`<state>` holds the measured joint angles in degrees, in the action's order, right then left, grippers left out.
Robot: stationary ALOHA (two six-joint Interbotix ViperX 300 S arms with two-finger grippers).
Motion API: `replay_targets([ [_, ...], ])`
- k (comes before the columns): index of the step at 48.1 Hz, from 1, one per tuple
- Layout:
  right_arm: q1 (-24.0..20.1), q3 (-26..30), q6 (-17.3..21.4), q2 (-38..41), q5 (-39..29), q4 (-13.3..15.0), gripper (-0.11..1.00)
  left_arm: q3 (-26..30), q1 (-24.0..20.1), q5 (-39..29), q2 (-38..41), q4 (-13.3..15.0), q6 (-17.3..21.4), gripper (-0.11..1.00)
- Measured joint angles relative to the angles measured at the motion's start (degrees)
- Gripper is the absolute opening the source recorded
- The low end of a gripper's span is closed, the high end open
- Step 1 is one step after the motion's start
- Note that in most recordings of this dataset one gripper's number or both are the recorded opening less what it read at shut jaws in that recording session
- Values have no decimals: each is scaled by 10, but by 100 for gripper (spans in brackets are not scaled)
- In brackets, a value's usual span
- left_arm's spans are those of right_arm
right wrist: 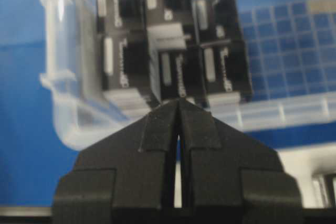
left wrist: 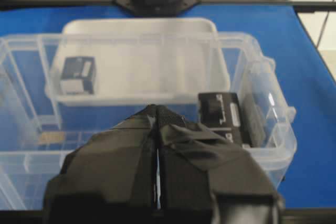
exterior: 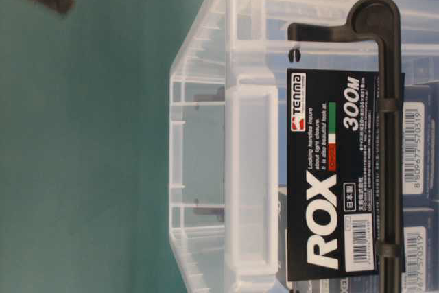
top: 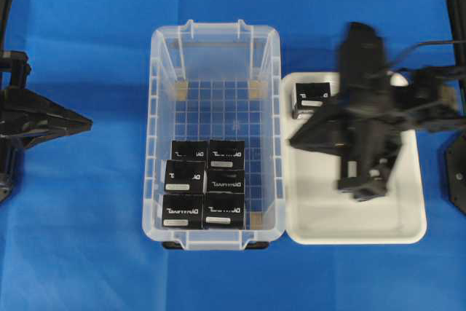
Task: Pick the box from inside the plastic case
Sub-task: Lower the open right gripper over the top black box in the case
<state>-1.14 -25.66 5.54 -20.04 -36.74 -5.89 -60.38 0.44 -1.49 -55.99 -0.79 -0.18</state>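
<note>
The small black cube-like cartons with white lettering (top: 203, 189) are packed as a tight block in the near end of the large clear rectangular plastic case (top: 162, 71), probably so that each can be taken from above; the grid floor at the far end is left bare. One identical black carton (top: 312, 98) is set apart in the shallow white tray (top: 357, 223), just beside the case on the blue counter (top: 80, 253). The right tool (top: 304, 140) is held over the tray, pointing toward the case, its tips drawn together with nothing between them; the left tool (top: 86, 124) is parked well apart at the counter's edge, likewise closed and empty.

The closed tips are confirmed in the wrist views; the whole layout is given only overhead, where the right arm is blurred; the table-level view shows the case's black printed label (exterior: 329, 169), seen nowhere else.
</note>
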Motion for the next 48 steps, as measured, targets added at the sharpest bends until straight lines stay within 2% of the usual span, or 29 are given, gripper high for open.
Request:
replay_targets([
  [5,-3,69,-2,59,-49,-1,3,3,1,-14,-2,0,-1,-2],
  [12,-2,174,-11,147,-172,-1,3,5,1,-26,-4,0,-2,-2],
  [18,1,259,-33,214,-265,-2,5,7,1,-28,-3,0,-3,-2],
  [27,10,350,-85,294,-333,-2,9,9,1,-29,-4,-1,-5,-2],
  [35,11,399,-115,344,-348,-1,17,16,1,-36,-5,-1,-3,-2],
  [40,11,416,-117,364,-346,-2,28,20,1,-46,-7,0,-3,-2],
  [48,18,426,-118,384,-325,-7,71,20,1,-62,-14,-1,-4,-2],
])
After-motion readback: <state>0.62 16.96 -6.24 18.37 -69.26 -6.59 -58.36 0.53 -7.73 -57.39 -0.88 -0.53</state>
